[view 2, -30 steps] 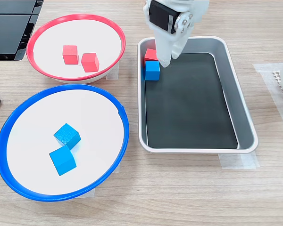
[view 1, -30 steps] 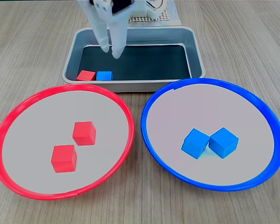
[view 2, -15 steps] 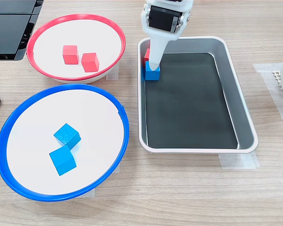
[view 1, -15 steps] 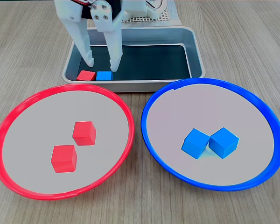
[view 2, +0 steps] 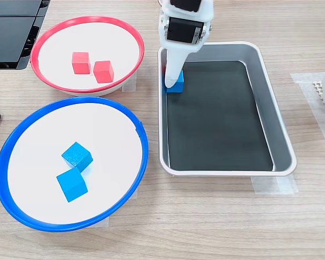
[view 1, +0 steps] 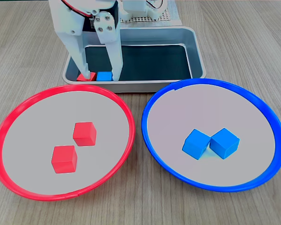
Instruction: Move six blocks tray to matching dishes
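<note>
The white gripper (view 1: 103, 76) is down in the near-left corner of the silver tray (view 1: 196, 51), jaws spread either side of the blue cube (view 1: 104, 76), with a red cube (view 1: 82, 76) beside it. Two red cubes (view 1: 74, 146) sit in the red-rimmed dish (view 1: 18, 110), and two blue cubes (view 1: 210, 143) touch in the blue-rimmed dish (view 1: 267, 117).

Arm: white, reaching down steeply over the near-left corner of the tray (view 1: 196, 56) in a fixed view.
Pincer (view 1: 102, 75): pointing down, two white fingers spread apart.
Fingers: tips low inside the tray's corner, one on each side of the gap.
Wrist: a dark motor block faces the camera in a fixed view (view 2: 182, 30).
</note>
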`<state>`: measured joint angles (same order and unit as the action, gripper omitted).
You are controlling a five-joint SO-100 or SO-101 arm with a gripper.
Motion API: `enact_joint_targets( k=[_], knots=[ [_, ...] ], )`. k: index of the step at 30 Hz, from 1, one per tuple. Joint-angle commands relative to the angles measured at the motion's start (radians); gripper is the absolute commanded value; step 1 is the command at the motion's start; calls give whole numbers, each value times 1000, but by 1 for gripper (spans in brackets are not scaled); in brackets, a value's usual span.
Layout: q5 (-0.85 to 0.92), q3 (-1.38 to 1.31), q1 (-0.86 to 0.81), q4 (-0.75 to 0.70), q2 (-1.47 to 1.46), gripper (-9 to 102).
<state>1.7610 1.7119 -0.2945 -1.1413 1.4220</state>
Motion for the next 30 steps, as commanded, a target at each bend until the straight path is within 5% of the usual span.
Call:
enact_joint_targets(
  k=[1, 24, 30],
  knots=[
    [12, 14, -5, 31, 0, 19],
    [43, 23, 29, -2, 14, 19],
    [83, 57, 51, -21, 23, 1]
  ],
)
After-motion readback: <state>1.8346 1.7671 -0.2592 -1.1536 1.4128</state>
